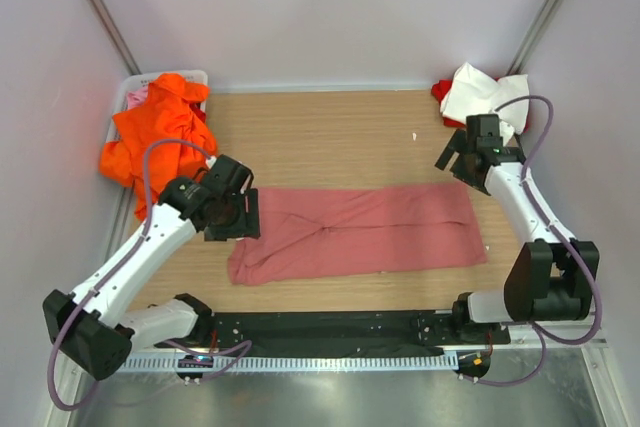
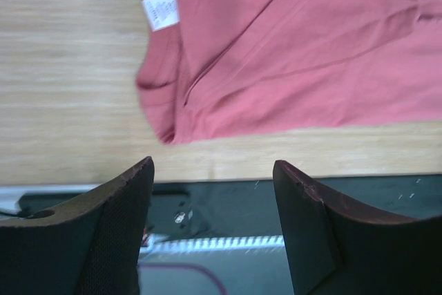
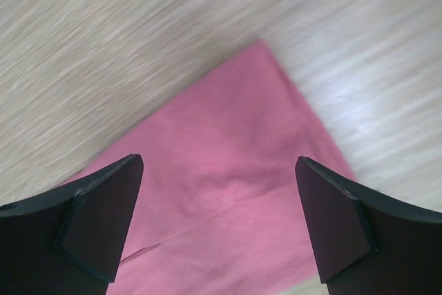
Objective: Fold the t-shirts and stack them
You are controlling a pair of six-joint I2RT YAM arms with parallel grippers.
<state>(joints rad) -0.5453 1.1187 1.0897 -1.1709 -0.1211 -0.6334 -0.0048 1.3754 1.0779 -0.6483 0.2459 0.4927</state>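
Note:
A dusty salmon-pink t-shirt (image 1: 360, 231) lies folded into a long strip across the middle of the wooden table (image 1: 330, 132). My left gripper (image 1: 232, 213) is open and empty, just above the shirt's left end. In the left wrist view the shirt (image 2: 304, 53) shows its white label (image 2: 160, 10) and collar end. My right gripper (image 1: 462, 161) is open and empty, above the shirt's far right corner (image 3: 242, 170). A bright orange t-shirt (image 1: 160, 137) is heaped at the back left. A white t-shirt (image 1: 480, 92) lies over a red one (image 1: 440, 90) at the back right.
A white bin (image 1: 135, 92) with a bit of lighter pink cloth (image 1: 137, 98) stands under the orange heap. A black base rail (image 1: 330, 327) runs along the table's near edge. Grey walls close in the left, back and right sides.

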